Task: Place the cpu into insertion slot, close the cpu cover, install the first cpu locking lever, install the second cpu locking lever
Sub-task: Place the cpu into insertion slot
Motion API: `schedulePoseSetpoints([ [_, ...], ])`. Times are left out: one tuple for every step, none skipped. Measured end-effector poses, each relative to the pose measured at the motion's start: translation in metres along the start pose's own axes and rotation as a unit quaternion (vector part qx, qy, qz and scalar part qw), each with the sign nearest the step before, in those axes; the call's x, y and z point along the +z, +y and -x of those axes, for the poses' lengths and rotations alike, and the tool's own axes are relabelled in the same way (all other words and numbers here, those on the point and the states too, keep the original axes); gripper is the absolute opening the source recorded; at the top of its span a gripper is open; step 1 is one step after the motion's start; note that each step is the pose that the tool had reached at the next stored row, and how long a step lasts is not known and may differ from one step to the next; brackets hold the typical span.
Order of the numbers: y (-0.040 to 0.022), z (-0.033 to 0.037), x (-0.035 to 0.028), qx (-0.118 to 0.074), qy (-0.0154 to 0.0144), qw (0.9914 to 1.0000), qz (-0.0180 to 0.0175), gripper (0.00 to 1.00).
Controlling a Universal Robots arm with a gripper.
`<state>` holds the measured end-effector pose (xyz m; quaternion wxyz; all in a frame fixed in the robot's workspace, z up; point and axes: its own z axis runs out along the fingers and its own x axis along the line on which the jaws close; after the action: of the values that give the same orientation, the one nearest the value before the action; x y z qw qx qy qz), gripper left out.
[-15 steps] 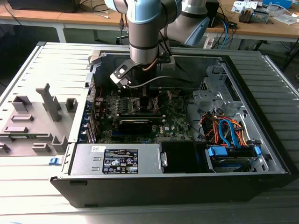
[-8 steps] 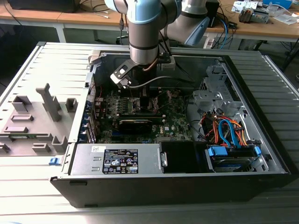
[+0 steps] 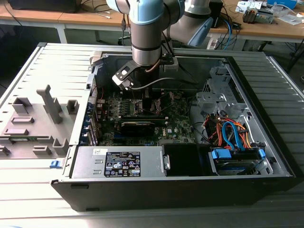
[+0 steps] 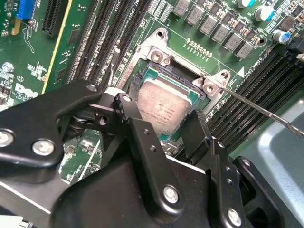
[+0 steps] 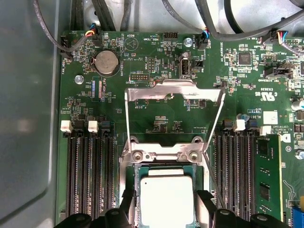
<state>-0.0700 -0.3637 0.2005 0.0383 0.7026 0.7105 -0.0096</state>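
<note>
Silver-grey cpu (image 5: 166, 197); green motherboard (image 5: 152, 47); silvery cpu cover (image 5: 173, 90); black memory slots (image 5: 90, 175).

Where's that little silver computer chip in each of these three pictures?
Exterior view: the arm stands over its spot on the green board.
Second wrist view: the cpu lies flat at the black pincer.
First wrist view: the cpu at the pincer, with the cpu cover swung open.
Shared landmark: the two-screw bracket beside the chip.

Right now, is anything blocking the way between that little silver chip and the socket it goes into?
Nothing visible does. The cpu sits in the insertion slot, and the cpu cover stands swung open, clear of it.
</note>
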Motion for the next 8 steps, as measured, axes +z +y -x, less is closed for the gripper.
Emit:
schedulePoseSetpoints([
  [0.0, 0.0, -0.0011, 0.0, 0.0, 1.0, 0.0002, 0.62],
  [0.0, 0.0001, -0.0022, 0.0, 0.0001, 1.0, 0.0004, 0.62],
  [0.0, 0.0001, -0.0025, 0.0, 0.0001, 1.0, 0.0005, 0.62],
  [0.0, 0.0001, -0.0024, 0.0, 0.0002, 1.0, 0.0006, 0.62],
  [0.0, 0.0, -0.0018, 0.0, 0.0002, 1.0, 0.0006, 0.62],
  [-0.0001, 0.0, -0.0005, 0.0, 0.0001, 1.0, 0.0005, 0.62],
  [-0.0002, 0.0, 0.0001, 0.0, 0.0002, 1.0, 0.0005, 0.62],
  [-0.0002, -0.0001, 0.0004, 0.0, 0.0002, 1.0, 0.0005, 0.62],
])
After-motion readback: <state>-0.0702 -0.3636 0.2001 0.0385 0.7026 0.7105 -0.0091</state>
